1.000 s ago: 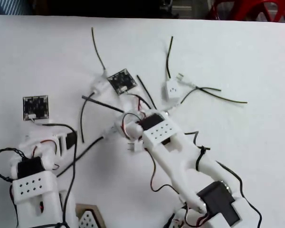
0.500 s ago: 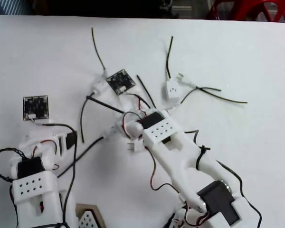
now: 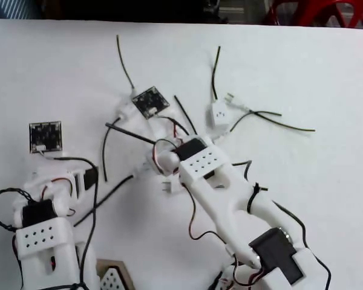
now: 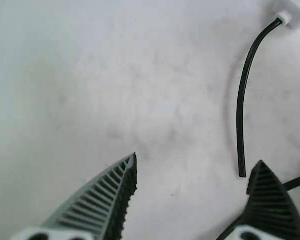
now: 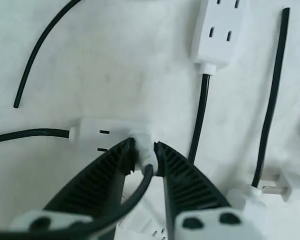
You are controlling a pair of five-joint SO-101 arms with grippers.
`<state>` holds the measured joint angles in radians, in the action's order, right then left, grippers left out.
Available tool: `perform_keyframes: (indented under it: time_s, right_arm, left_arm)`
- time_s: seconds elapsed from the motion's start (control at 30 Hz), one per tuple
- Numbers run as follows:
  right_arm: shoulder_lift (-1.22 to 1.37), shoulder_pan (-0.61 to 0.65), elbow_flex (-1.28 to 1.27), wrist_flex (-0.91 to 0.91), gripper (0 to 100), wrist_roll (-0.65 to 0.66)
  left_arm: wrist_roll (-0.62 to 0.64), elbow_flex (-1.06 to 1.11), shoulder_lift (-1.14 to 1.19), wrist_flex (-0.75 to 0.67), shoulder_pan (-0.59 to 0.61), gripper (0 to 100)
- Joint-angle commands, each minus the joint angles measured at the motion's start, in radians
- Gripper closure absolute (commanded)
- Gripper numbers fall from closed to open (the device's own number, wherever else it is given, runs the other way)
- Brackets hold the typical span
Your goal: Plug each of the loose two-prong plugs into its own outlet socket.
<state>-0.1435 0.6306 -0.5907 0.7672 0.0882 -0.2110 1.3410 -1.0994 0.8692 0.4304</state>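
Observation:
My right gripper (image 5: pixel 144 145) is shut on a white two-prong plug (image 5: pixel 143 153). The plug sits against the end of a white outlet socket (image 5: pixel 101 135) with a black cord. In the high view this gripper (image 3: pixel 153 161) is at the table's middle. A second white socket (image 5: pixel 219 31) lies a little beyond, and a loose plug (image 5: pixel 268 188) with bare prongs lies to one side. Another socket (image 3: pixel 218 113) and a loose plug (image 3: pixel 231 99) lie at the back right. My left gripper (image 4: pixel 197 160) hangs open over bare table, near a black cord (image 4: pixel 244 100).
Two dark circuit boards (image 3: pixel 45 136) (image 3: pixel 150 101) are part of the arms' wrist cameras. Loose black wires (image 3: pixel 124 63) (image 3: pixel 277 121) trail over the white table (image 3: pixel 314 66). A small white connector (image 3: pixel 169 188) sits beside the right arm.
The right arm has shifted slightly to the left with the plug. The right arm's circuit board has moved a little to the left with it. The left arm is still.

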Motion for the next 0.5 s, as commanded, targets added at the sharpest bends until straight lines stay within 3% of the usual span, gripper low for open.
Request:
perform_keyframes:
  time_s: [0.0,0.23,0.47]
  right_arm:
    - [-0.004,0.013,0.04,0.024,98.1,0.003]
    - [0.059,0.062,0.052,0.053,98.1,0.003]
    - [0.113,0.004,0.121,0.104,98.1,0.003]
  left_arm:
    - [0.005,-0.003,-0.021,-0.018,0.005,65]
    - [0.005,-0.003,-0.021,-0.02,0.022,65]
    - [0.005,-0.003,-0.021,-0.02,0.038,65]
